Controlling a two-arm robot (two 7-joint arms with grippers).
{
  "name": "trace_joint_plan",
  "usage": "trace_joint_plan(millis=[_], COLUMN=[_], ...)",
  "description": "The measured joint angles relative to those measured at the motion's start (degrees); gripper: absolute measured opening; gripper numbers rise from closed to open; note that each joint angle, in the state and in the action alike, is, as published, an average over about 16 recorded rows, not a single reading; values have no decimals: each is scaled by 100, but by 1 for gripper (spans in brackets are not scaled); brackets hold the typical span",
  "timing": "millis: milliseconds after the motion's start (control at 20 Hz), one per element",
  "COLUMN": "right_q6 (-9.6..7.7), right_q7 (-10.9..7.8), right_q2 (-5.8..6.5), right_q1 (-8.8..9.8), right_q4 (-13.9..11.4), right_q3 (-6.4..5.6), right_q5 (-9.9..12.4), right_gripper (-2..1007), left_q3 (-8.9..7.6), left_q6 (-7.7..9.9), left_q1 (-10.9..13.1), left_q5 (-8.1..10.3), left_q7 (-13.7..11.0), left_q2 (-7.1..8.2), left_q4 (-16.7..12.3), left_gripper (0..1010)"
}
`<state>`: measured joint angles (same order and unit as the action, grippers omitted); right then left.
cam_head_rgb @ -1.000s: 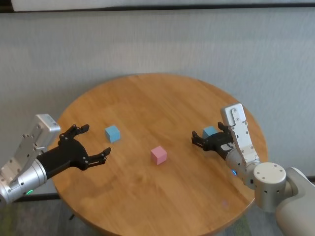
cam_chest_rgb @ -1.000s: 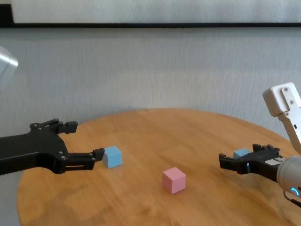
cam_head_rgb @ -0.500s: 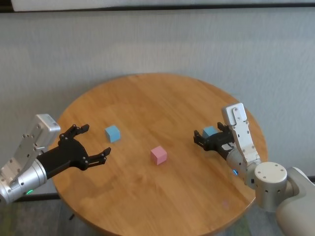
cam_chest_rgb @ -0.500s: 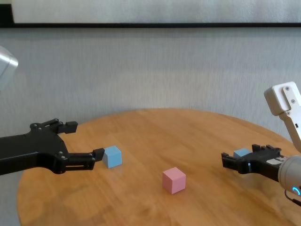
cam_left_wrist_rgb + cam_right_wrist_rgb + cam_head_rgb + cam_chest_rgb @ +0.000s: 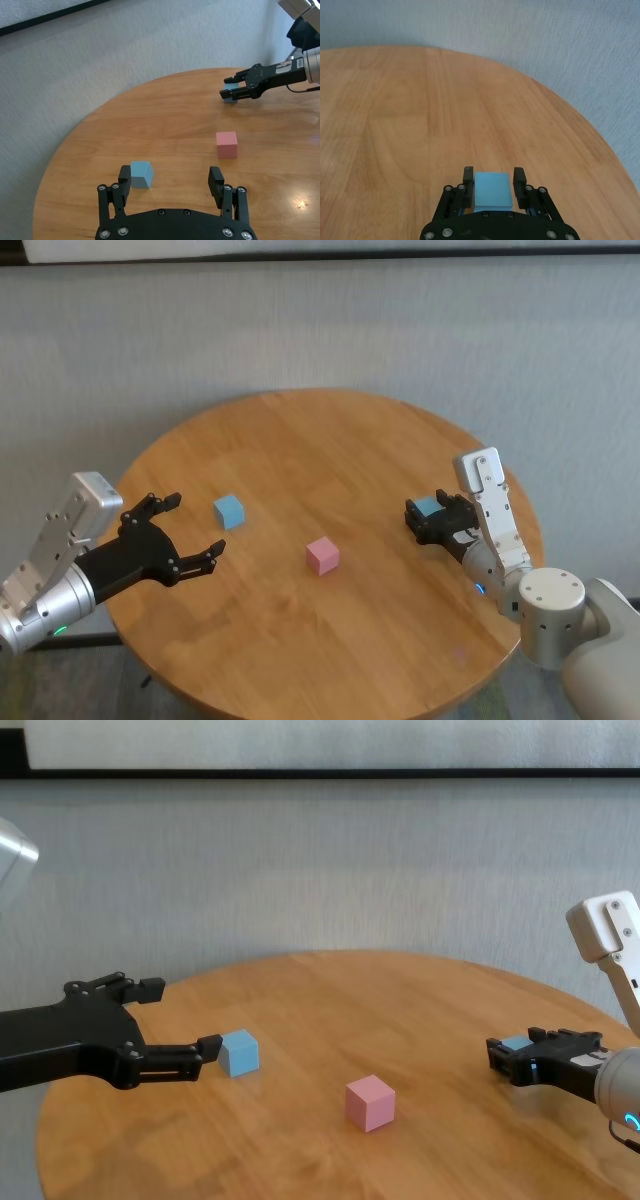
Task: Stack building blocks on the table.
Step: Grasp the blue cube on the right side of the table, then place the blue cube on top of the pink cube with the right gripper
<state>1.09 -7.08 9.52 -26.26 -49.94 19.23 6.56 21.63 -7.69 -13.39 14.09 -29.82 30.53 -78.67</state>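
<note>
The table [image 5: 320, 440] is round, with a honey-brown wood top. A pink block [image 5: 322, 556] sits near its middle. One light blue block [image 5: 229, 510] sits to its left, just in front of my left gripper [image 5: 197, 524], which is open and empty; the left wrist view shows this block [image 5: 141, 174] near one fingertip. My right gripper [image 5: 413, 520] is low over the table's right side. In the right wrist view its fingers are closing around the second light blue block [image 5: 492, 192].
A grey textured wall stands behind the table. The table's right edge curves close behind my right gripper [image 5: 497, 1057]. Bare wood lies between the pink block [image 5: 370, 1103] and each blue block.
My right gripper has drawn back to the right, so the blue block now sits between its fingertips, and the fingers are narrowing onto it. The left arm and other blocks are unmoved.
</note>
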Motion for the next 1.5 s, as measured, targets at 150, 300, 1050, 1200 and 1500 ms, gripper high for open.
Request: trace_joint_plan(millis=[150,300,1050,1200,1500], right_q6=[-10,-29,-357,-428,-521], right_q7=[-5,-17,-480,-592,-719], right_q2=[-1,6,221,264,265], right_q1=[22,65,946,1189,1514], right_q4=[-40,-123,-1951,-2407,-2939], right_q3=[-40,-84,-261,-246,-163], right_q5=[-31,-58,18,34,10], right_gripper=[486,424,366,366,366], left_q3=[0,0,0,0,0], left_q6=[0,0,0,0,0], left_q1=[0,0,0,0,0], left_q5=[0,0,0,0,0], left_q7=[0,0,0,0,0], left_q2=[0,0,0,0,0], left_q4=[0,0,0,0,0], left_gripper=[1002,1002,1001,1001,1001])
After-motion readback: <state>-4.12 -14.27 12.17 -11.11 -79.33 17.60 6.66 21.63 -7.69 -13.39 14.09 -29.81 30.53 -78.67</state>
